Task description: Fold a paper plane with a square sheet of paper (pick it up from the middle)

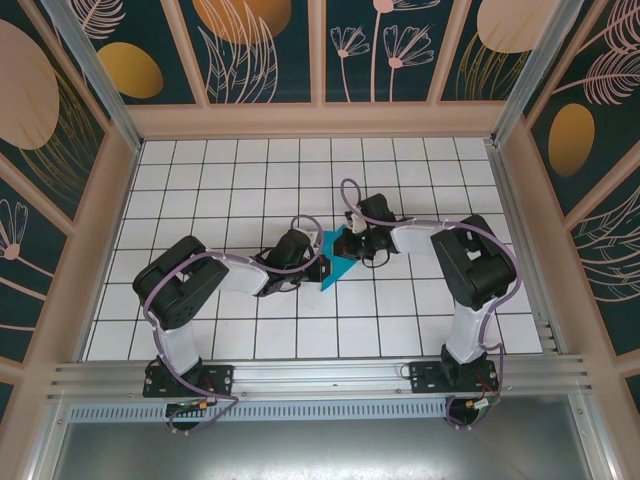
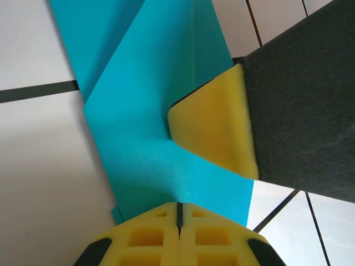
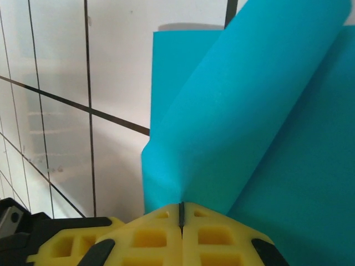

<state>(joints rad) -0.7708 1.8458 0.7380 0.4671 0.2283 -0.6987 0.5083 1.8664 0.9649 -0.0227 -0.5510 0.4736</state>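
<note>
The square sheet of paper (image 1: 337,262) is a creased teal shape at the middle of the table, narrowing to a point toward the near side. My left gripper (image 1: 322,268) reaches it from the left and my right gripper (image 1: 352,243) from the right. In the left wrist view the yellow jaws (image 2: 178,206) are shut on the near edge of the teal paper (image 2: 150,111), and the right gripper's yellow fingertip (image 2: 213,130) rests on the sheet just ahead. The right wrist view has its jaws (image 3: 181,206) shut on a raised, curling fold of the paper (image 3: 249,111).
The white gridded table (image 1: 250,180) is boxed in by patterned wall panels (image 1: 320,50) at the back and both sides. An aluminium rail (image 1: 320,375) carrying both arm bases runs along the near edge.
</note>
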